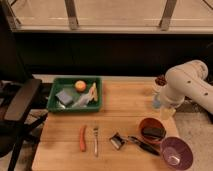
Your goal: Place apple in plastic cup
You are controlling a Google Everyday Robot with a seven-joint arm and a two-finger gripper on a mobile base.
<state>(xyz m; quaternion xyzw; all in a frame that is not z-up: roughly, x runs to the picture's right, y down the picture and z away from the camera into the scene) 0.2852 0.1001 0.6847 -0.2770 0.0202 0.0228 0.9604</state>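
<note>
The apple (80, 85) is a small round orange-yellow fruit lying in the green tray (55, 105) at the table's back left. The plastic cup (156, 102) is a small light-blue tumbler standing at the right side of the table, partly hidden by my arm. My white arm (185, 82) reaches in from the right. The gripper (166, 109) hangs at the arm's lower end, right beside the cup and far from the apple.
The tray also holds a blue-grey block (64, 97) and yellow pieces (92, 92). A carrot (82, 137), fork (95, 140), spatula (117, 141), reddish-brown bowl (145, 123) and purple bowl (185, 145) lie along the front. A black chair (20, 102) stands at the left.
</note>
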